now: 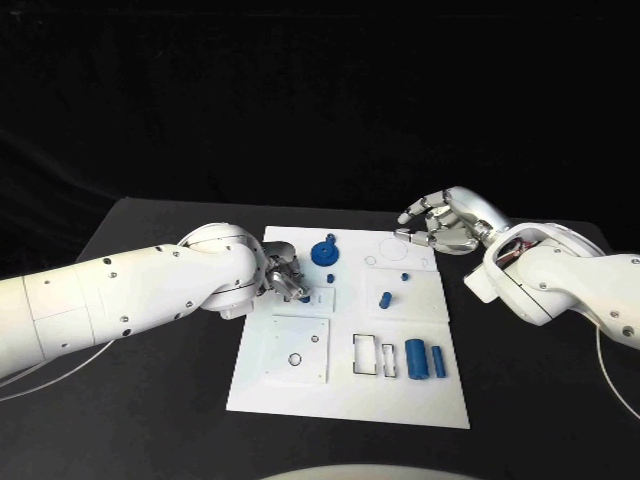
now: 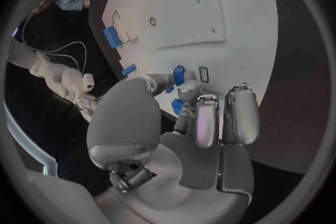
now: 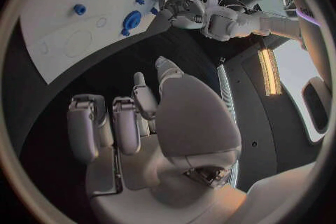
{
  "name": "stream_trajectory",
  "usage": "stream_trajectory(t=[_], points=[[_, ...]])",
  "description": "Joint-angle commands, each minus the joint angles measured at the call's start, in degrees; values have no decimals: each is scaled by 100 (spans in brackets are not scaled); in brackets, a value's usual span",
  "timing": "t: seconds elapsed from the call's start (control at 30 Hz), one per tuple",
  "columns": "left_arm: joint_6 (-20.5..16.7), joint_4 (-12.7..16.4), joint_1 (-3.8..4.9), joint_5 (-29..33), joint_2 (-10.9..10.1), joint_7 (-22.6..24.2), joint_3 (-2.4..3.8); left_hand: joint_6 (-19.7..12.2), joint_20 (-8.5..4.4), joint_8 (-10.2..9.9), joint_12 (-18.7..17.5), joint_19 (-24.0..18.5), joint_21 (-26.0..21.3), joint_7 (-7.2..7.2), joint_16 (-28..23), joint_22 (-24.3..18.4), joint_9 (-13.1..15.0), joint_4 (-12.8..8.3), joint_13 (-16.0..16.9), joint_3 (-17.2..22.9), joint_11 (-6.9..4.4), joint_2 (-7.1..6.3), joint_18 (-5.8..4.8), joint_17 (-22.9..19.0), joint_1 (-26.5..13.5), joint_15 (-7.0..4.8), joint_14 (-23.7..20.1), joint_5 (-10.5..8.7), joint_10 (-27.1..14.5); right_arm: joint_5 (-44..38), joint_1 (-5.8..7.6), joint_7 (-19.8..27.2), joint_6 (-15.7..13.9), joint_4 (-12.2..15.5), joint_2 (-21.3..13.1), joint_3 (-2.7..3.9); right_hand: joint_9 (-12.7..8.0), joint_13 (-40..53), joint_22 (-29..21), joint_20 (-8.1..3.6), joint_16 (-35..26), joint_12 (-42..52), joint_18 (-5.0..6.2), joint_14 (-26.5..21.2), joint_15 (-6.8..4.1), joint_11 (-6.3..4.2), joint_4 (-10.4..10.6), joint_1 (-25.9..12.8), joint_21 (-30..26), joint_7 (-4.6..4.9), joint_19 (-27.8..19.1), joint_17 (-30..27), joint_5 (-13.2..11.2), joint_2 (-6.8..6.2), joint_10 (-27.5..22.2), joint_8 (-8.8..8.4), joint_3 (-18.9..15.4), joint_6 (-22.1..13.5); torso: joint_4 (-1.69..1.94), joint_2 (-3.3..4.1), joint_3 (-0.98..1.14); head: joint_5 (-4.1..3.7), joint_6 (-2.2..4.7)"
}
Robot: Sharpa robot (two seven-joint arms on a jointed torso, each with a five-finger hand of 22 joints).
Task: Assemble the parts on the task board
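Note:
The white task board [image 1: 299,395] lies in the middle of the table. My left hand [image 1: 280,280] is at the board's left edge, its fingertips raised above the plate. In the left wrist view its thumb and a finger pinch a small blue part [image 2: 178,74]. A blue gear-like part [image 1: 327,252] stands near the board's far end, with a small oblong blue part [image 1: 387,298] nearer the middle. Two blue cylinders [image 1: 415,359] lie side by side at the near right. My right hand [image 1: 443,225] hovers over the board's far right corner, fingers curled in, holding nothing.
Black table [image 1: 147,225] surrounds the board on every side. Square and rectangular recesses [image 1: 300,350] mark the board's near half. The right wrist view shows the board [image 3: 63,39] ahead, with the gear-like part [image 3: 131,18] and my left hand [image 3: 178,8] beyond.

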Motion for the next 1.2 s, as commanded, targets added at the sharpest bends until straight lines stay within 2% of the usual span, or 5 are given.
stream_trajectory(t=[0.03,0.47,0.73,0.87,1.2], points=[[228,5,-5,-61,5,-39,-5,50,-15,30,37,23,19,-10,9,6,45,-1142,16,1180,-13,27,-104,1232,-37,-41,509,25,54,-22,-6,36,80,0,5,0,-5,-6,1116,-31,-21,-6,32,393,-32,-45,9,-41,-28,-14,244,637,30,-10,0,39,35,37,0,-4,-1,4,-6],[256,7,-6,-39,43,-39,-6,78,-18,49,107,29,24,-21,21,18,67,-1145,97,1187,-20,7,-107,1249,-111,-46,514,63,116,-21,-10,43,69,1,9,0,-6,-15,1111,-32,-23,-14,34,393,-33,-46,9,-59,-36,-16,239,633,36,-6,-7,42,36,40,2,-2,1,11,-11],[274,-63,-9,2,121,-37,-5,132,-41,85,230,47,39,-76,47,56,117,-1019,236,1058,-57,36,-113,1285,-365,-72,525,4,227,-20,-11,39,57,4,-2,0,-11,-28,1111,-36,-28,-23,34,391,-35,-47,12,-131,-39,-18,239,624,58,2,-13,44,33,36,2,2,-4,11,1],[290,-97,-11,20,149,-37,-5,143,-50,91,247,54,45,-90,53,70,131,-976,256,1018,-68,52,-116,1293,-437,-82,528,-6,240,-20,-11,35,60,4,-5,0,-12,-34,1104,-36,-31,-28,37,390,-36,-48,12,-151,-49,-19,233,618,64,5,-16,46,32,37,-7,0,5,6,-3],[375,-123,-12,65,187,-39,-5,212,-76,103,346,86,70,-139,85,130,155,-868,377,856,-105,33,-128,1344,-654,-112,542,-12,318,-18,-12,37,67,-8,0,0,-14,-43,1098,-39,-39,-34,40,386,-37,-50,12,-201,-60,-21,228,600,71,7,-20,52,26,41,7,-1,2,-12,-15]])
